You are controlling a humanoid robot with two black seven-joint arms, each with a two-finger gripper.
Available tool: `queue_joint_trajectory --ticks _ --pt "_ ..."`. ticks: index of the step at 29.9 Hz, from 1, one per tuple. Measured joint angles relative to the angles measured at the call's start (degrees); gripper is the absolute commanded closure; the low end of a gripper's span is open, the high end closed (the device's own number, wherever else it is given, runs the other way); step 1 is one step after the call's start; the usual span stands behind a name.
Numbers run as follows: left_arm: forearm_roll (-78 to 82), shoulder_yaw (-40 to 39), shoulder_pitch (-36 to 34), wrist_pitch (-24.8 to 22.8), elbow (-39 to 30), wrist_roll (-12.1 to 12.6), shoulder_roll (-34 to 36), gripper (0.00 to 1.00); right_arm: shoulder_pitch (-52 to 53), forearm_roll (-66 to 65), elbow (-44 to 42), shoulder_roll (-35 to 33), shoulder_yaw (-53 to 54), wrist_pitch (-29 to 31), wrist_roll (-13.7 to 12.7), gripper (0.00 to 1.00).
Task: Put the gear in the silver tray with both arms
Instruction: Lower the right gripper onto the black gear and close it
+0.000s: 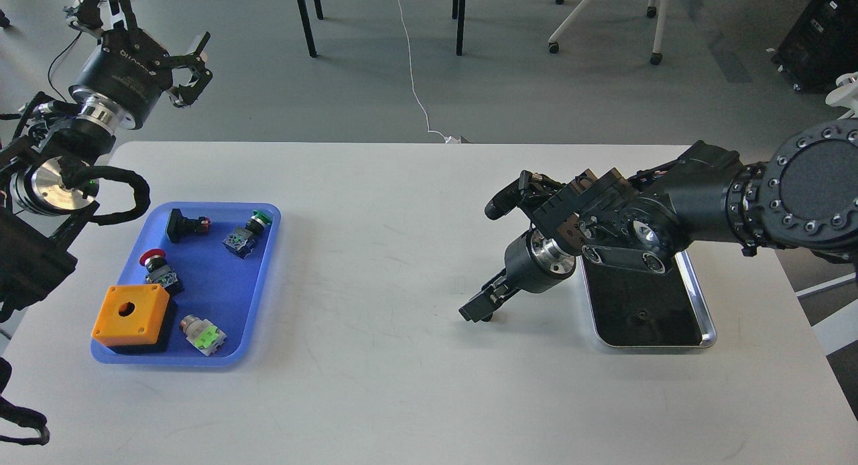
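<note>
The silver tray (653,346) lies on the white table at the right, and my right arm hides its far end. My right gripper (479,307) points down and left, close over the table just left of the tray. It is dark, and I cannot tell its fingers apart. My left gripper (200,68) is raised beyond the table's far-left corner, with its claw fingers spread and nothing between them. No gear wheel shows. The small parts are push-button switches in a blue plastic tray (268,264) at the left.
The blue tray holds an orange box with a round hole (131,314), a red mushroom button (155,264), a green button (249,232), a black part (184,224) and a grey-green switch (203,334). Chair legs and a white cable lie on the floor beyond the table.
</note>
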Motion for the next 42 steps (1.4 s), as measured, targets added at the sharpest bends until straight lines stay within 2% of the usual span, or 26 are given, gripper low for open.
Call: queue_joint_trajectory --ticks 13,21,28,34,42 --pt "0.1 0.1 1.0 -0.1 0.0 -0.1 0.3 0.02 -0.8 -0.8 0.1 0.0 -0.4 -0.2 0.0 0.39" --pt "0.2 0.1 1.0 -0.2 0.0 -0.2 0.7 0.02 -1.0 -2.3 0.1 0.0 -0.4 -0.3 0.0 0.52" --pt "0.1 0.1 1.0 -0.2 0.0 -0.2 0.8 0.02 -2.1 -2.2 -0.2 0.0 -0.4 -0.4 0.0 0.55" --pt "0.1 0.1 1.0 -0.2 0.0 -0.5 1.0 0.02 -2.6 -2.1 -0.4 0.0 -0.3 -0.5 0.0 0.69" --pt "0.1 0.0 1.0 -0.2 0.0 -0.6 1.1 0.02 -2.6 -2.1 -0.4 0.0 -0.3 -0.4 0.0 0.76"
